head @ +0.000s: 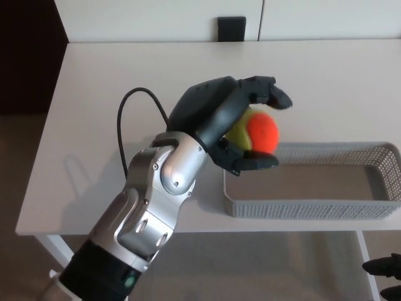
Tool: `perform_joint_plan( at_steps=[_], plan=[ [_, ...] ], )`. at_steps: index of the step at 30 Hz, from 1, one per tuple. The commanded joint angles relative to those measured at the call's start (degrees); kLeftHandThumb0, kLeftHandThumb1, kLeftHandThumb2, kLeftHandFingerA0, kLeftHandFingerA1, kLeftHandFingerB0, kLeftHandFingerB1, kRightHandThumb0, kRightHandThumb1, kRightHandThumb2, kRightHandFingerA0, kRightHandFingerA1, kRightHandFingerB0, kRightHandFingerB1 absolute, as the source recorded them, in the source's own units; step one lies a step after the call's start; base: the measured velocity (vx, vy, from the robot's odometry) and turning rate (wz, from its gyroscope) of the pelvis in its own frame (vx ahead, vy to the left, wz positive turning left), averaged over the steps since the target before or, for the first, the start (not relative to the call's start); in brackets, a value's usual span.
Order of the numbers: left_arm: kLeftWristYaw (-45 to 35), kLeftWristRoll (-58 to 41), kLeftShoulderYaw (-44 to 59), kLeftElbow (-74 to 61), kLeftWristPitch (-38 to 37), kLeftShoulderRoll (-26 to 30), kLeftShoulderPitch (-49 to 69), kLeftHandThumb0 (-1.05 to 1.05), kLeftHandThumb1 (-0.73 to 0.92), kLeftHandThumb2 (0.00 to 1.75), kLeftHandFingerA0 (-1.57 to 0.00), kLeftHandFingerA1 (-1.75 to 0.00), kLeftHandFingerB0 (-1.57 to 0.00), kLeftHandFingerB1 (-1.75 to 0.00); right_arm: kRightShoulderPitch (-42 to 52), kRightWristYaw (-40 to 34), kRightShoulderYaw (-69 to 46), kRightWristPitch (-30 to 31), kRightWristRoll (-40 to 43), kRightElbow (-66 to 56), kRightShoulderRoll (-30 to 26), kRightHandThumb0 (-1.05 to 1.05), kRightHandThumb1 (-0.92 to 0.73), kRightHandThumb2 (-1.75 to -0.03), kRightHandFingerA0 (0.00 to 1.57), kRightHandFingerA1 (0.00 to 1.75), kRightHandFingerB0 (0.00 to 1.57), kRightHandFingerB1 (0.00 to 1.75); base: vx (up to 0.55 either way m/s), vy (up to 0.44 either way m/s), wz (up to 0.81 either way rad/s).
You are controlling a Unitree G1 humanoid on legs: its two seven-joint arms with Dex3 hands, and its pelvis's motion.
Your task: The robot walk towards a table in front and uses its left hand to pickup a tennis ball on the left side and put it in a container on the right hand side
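Observation:
My left hand (pixel 229 122) is raised over the white table (pixel 113 113) and shut on a tennis ball (pixel 257 132) that is half orange, half yellow-green. The thumb and fingers wrap it from above and below. The hand with the ball hangs just over the left end of a grey mesh basket (pixel 313 204) that sits at the table's front right. The basket's floor looks bare. At the lower right corner a small black part of my right hand (pixel 383 268) shows below the table edge; two of its fingers can be made out.
A black square object (pixel 232 29) stands against the white wall behind the table. A dark doorway or cabinet (pixel 28 56) lies at the far left. Beige floor shows under the table's front edge, with a white table leg (pixel 53 248) at lower left.

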Motion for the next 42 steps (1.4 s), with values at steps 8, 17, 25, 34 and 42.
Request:
perform_joint_plan(
  at_steps=[8, 17, 25, 34, 42],
  plan=[
    [-8.3, 2.0, -3.5, -2.7, 2.9, 4.9, -1.1, -0.92, 0.52, 0.95, -0.07, -0.08, -0.02, -0.31, -0.8, 1.1, 0.3, 1.4, -1.0, -0.8, -1.5, -0.18, -0.55, -0.54, 0.5, 0.58, 0.55, 0.54, 0.0, 0.0, 0.0],
    [-10.5, 1.1, -2.1, -8.3, 2.2, 8.0, 1.2, -0.96, 0.58, 0.98, -0.11, -0.13, -0.05, -0.31, -1.3, 1.4, 0.6, 2.5, -1.3, -1.3, -1.1, -0.17, -0.54, -0.54, 0.49, 0.58, 0.55, 0.54, 0.0, 0.0, 0.0],
    [-13.8, -12.7, 13.4, -31.0, -4.7, 15.4, 13.1, -0.39, 0.14, 0.85, 0.0, -0.48, -0.06, -0.51, -1.4, 2.3, 0.6, 2.9, -1.4, -1.6, -1.8, -0.18, -0.54, -0.54, 0.5, 0.59, 0.54, 0.54, 0.0, 0.0, 0.0],
    [-36.0, -51.7, 48.8, -54.5, -2.7, 23.1, 48.0, -0.31, 0.0, 0.71, 0.0, -0.49, -0.04, -0.51, 0.0, 2.5, 1.0, 1.9, -1.6, 0.9, -2.3, -0.19, -0.54, -0.55, 0.47, 0.56, 0.51, 0.53, 0.0, 0.0, 0.0],
    [-48.8, -57.4, 63.2, -41.7, -21.1, 20.8, 73.1, -0.22, 0.05, 0.72, -0.06, -0.49, -0.09, -0.52, 1.1, 0.8, -0.7, -2.2, 1.3, 5.2, 0.2, -0.13, -0.27, -0.78, 0.32, 0.62, 0.2, 0.56, 0.0, 0.0, 0.0]
  ],
)
